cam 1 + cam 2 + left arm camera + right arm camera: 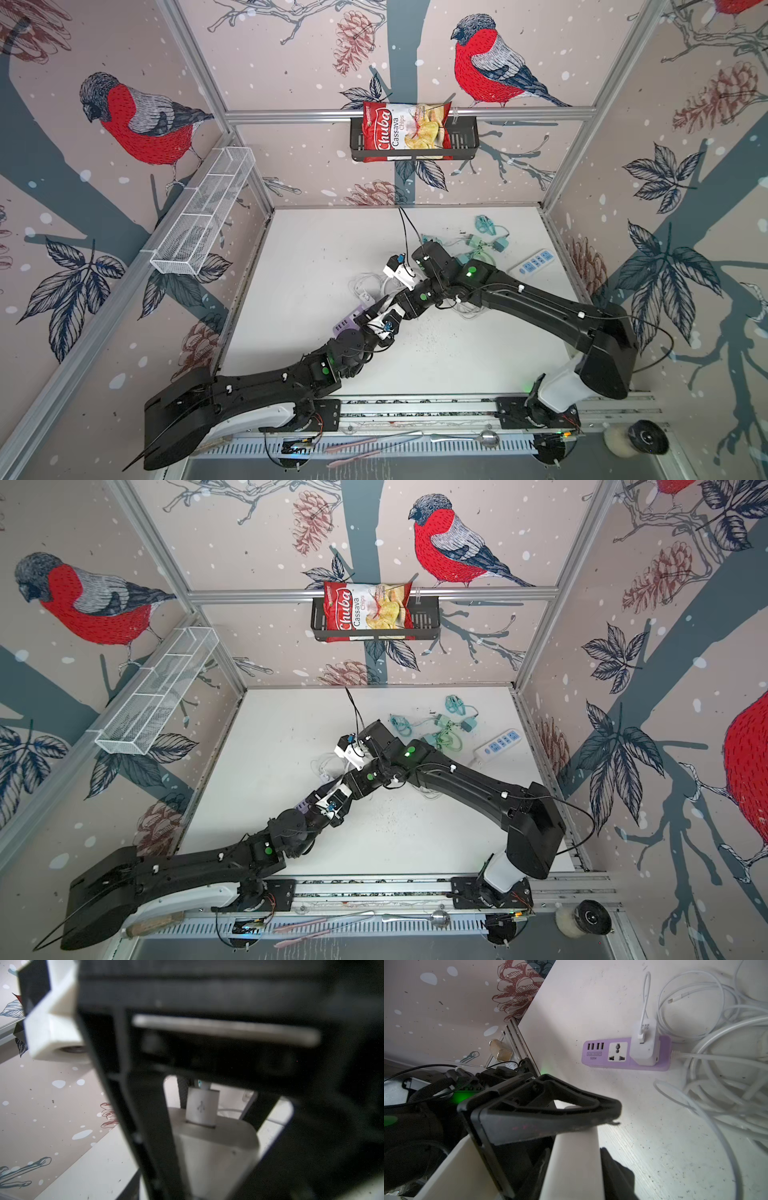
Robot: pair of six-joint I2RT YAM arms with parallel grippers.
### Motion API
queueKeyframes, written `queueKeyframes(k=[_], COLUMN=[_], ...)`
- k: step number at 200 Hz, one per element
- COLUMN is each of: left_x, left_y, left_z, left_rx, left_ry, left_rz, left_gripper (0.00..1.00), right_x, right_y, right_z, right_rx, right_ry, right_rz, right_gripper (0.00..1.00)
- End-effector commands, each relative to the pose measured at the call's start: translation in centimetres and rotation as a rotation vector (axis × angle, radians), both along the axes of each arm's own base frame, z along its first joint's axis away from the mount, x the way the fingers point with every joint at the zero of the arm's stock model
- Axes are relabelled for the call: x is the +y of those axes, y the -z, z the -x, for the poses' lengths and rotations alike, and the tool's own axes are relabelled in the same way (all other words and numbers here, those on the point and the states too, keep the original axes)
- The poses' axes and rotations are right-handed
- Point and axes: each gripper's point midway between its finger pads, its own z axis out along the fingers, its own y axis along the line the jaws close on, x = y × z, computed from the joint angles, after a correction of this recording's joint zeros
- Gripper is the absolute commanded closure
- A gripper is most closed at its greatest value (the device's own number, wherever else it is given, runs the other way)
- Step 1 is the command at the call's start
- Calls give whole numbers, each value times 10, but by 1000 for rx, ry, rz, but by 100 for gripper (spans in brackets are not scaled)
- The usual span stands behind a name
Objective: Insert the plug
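In the left wrist view a white charger block (216, 1159) sits between the fingers of my left gripper (212, 1136), which is shut on it. A white USB plug (202, 1108) stands seated in the block's end face. My right gripper (577, 1153) straddles that block; one dark finger (250, 1105) stands a little off it, so the jaws look slightly open. In both top views the two grippers meet mid-table, left gripper (368, 318) and right gripper (386, 309), and the plug is hidden. A purple power strip (625, 1053) lies beside them with another white charger (644, 1045) plugged in.
Loose white cables (716, 1064) coil beside the purple strip (347, 324). A blue-and-white power strip (536, 262) and green cables (478, 245) lie at the back right. A chips bag (405, 131) hangs in a black basket, and a white wire basket (203, 212) is on the left wall.
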Motion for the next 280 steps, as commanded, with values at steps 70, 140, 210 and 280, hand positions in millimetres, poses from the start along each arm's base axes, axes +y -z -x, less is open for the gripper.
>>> queueKeyframes(k=[70, 140, 210, 280], left_x=[1, 8, 10, 12], left_y=[-26, -23, -22, -30], left_z=[-4, -6, -10, -9], left_rx=[-9, -3, 7, -5], left_ry=[-28, -63, -86, -87], left_rz=[143, 137, 147, 175], left_gripper=[95, 96, 96, 88], right_x=[3, -5, -4, -1], right_y=[-28, -27, -21, -10], right_z=[-17, -16, -15, -11], right_rx=[-63, -83, -83, -61], right_ry=[79, 88, 78, 57], right_rz=[-97, -81, -76, -64], right_gripper=[53, 56, 64, 94])
